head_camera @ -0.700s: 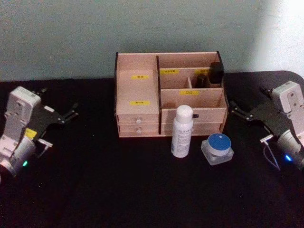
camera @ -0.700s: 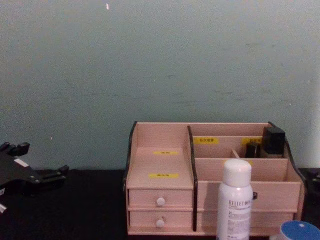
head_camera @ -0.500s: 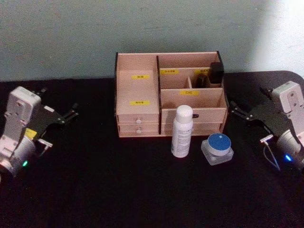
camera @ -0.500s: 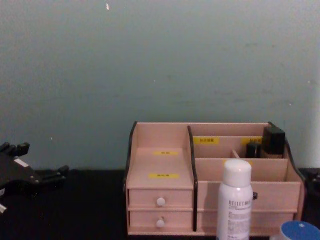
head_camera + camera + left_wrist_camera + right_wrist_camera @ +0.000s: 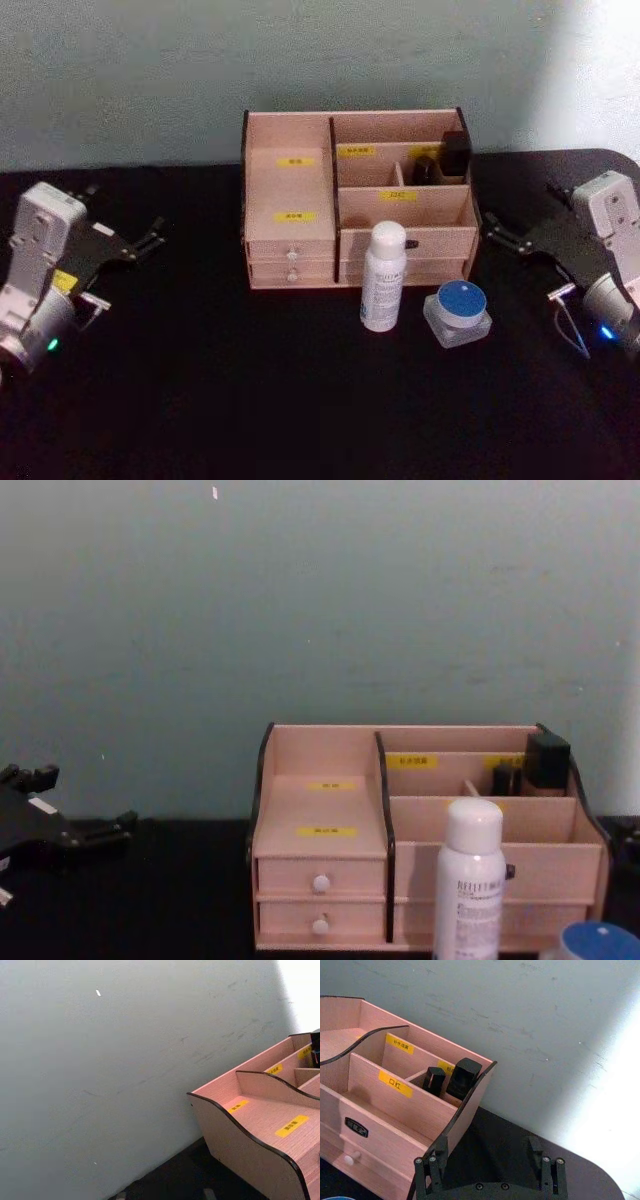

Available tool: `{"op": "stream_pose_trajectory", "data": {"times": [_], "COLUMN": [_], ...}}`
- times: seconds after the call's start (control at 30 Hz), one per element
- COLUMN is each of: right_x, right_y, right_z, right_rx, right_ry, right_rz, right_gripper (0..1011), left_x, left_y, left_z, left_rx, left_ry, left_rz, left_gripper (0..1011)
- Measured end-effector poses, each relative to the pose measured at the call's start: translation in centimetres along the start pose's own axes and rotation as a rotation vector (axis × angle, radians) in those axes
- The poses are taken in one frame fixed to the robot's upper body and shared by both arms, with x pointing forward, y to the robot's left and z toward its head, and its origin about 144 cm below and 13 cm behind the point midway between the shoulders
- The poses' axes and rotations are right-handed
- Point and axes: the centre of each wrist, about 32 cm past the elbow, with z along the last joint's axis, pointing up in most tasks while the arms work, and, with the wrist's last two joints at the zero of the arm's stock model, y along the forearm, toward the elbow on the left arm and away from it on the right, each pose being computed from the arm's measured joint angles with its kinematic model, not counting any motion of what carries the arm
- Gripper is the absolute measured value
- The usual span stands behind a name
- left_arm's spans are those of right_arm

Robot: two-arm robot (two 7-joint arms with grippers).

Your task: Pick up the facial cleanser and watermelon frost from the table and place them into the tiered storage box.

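Head view: a black table [image 5: 250, 400] against a pale green wall. The tiered storage box [image 5: 290, 238] stands at the middle back. Just in front of its right half stands the facial cleanser [image 5: 384, 278], upright. The watermelon frost [image 5: 458, 312] sits just beside it on the right, nearer the robot. The 2 are close but not touching. The left gripper [image 5: 150, 236] hovers far left and the right gripper [image 5: 497, 233] far right. Both are well apart from the 2 items and hold nothing.

Left wrist view: the box's stepped left side with yellow labels, and the wall behind. 2 finger tips [image 5: 207, 1193] at the edge stand apart, so this tool looks open.

Right wrist view: the right gripper's jaws are spread wide and empty. Beyond them, 2 small black items [image 5: 462, 1077] already fill the box's back right compartment.

Chest view: the cleanser rises less high than the box, with the jar's blue lid low at its right. The left gripper rests at the far left.

Risks, as I judge them: the cleanser is slim and tall, so a glancing finger could topple it. The jar is so near that a reach for either may knock the other. Smooth glass could slip in the grip. A low lift could catch the box's front wall.
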Motion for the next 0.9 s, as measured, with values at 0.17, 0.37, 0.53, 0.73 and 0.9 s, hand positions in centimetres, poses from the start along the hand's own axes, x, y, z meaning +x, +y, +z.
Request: {"op": "stream_pose_trajectory", "data": {"times": [0.17,0.37,0.53,0.73,0.9], "right_x": [0.0,0.0,0.4,1.1,1.7], "right_y": [0.0,0.0,0.2,0.0,-1.1], "right_z": [0.0,0.0,0.0,0.3,0.7], "right_rx": [0.000,0.000,0.002,0.014,0.028], "right_ry": [0.000,0.000,0.008,0.027,0.038], "right_rz": [0.000,0.000,-0.005,-0.015,-0.015], "right_gripper": [1003,1003,1002,1002,1003], "left_x": [0.0,0.0,0.0,0.0,0.0], "left_y": [0.0,0.0,0.0,0.0,0.0], "left_z": [0.0,0.0,0.0,0.0,0.0], "left_rx": [0.000,0.000,0.000,0.000,0.000], "left_ry": [0.000,0.000,0.000,0.000,0.000], "left_rz": [0.000,0.000,0.000,0.000,0.000], "left_gripper": [1001,1001,1001,1001,1001]}}
